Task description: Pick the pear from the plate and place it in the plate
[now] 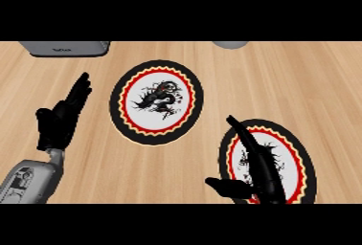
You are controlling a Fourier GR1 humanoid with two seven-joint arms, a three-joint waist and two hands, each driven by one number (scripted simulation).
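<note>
Pear hidden from view, likely under the black right hand (258, 165), whose straight fingers lie across the near round dragon-patterned plate (302, 158). Judged smooth, firm and light, it is best cupped round its belly. The left hand (63, 117) rests released; the other dragon-patterned plate (157, 103) lies beyond the right fingertips.

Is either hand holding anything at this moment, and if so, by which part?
Nothing is visibly held. The left hand is open over bare counter; the right hand lies with straight fingers over the near plate. No pear is visible.
</note>
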